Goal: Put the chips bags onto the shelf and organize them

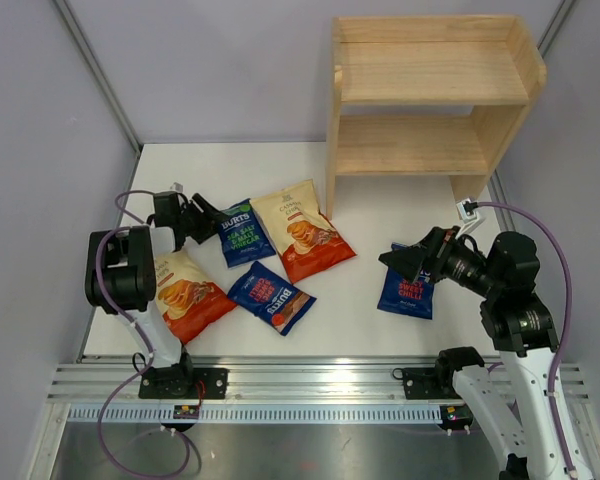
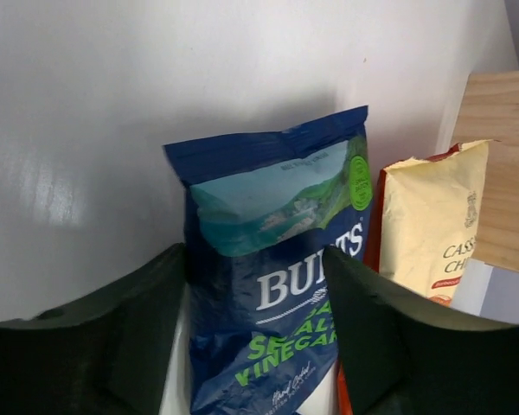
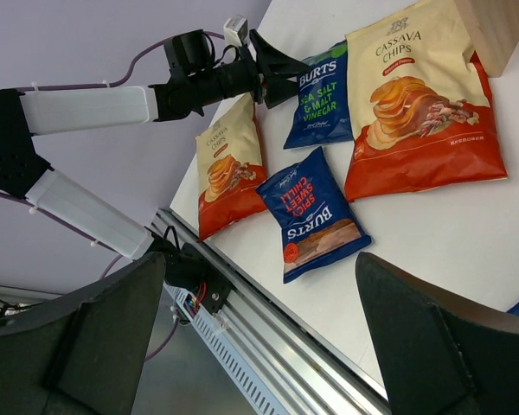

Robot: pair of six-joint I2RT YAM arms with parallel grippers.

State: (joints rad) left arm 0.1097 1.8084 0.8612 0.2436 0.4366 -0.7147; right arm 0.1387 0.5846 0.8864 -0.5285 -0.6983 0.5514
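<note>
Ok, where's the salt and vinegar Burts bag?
The Burts bag lies left of centre in the top view, one end between the left gripper's jaws, beside the large cassava bag.

White flat table top [image 1: 230, 170] is carrying everything; it's showing again in the right wrist view [image 3: 502, 233]. Silver slotted aluminium rail [image 1: 320, 385] is running along the table's near edge, seen at an angle from the right wrist [image 3: 268, 333]. A narrow toothed metal strip [image 1: 310, 412] is sitting just in front of that rail. A grey brushed-metal sheet [image 1: 320, 455] is lying in front of the strip. Pale lilac wall panels [image 1: 210, 60] are closing in the far, left and right sides. Thin silver frame bars are rising at the far-left corner [image 1: 95, 70] and far-right corner [image 1: 550, 25].
</note>
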